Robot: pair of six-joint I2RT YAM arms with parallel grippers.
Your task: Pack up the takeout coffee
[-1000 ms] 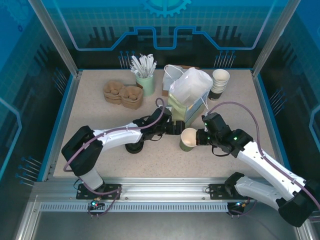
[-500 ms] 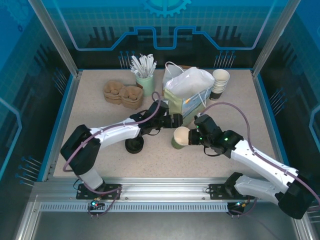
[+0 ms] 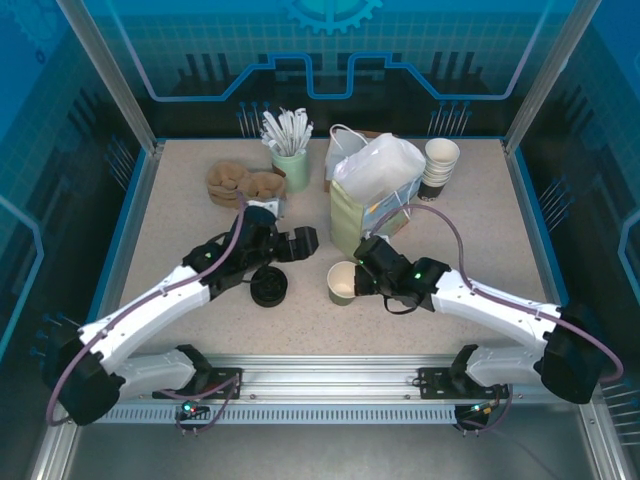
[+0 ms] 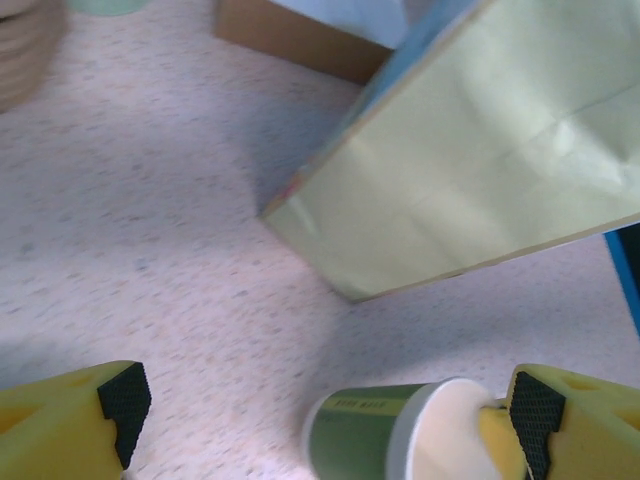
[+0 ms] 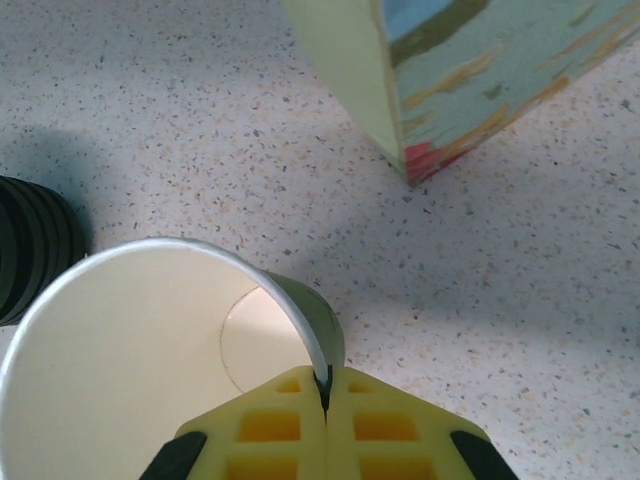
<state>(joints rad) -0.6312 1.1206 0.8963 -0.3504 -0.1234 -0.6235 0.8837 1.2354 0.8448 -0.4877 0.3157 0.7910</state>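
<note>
Early going: the cup (image 3: 343,283) stands lidless mid-table, just in front of the bag (image 3: 372,200), right gripper (image 5: 325,385) pinching its rim, left gripper (image 3: 299,240) spread wide and empty; lidding from the lids (image 3: 268,290) and bagging are left

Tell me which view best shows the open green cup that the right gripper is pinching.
Right wrist: the green cup is close up, lidless and empty, with the right gripper shut on its rim. Top external shows it small, near the paper bag. Left wrist catches its side and mouth at the bottom edge.

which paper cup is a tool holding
The lidless green paper cup, rim pinched by the right tool; the white-rimmed cup stack at the back stands free.
</note>
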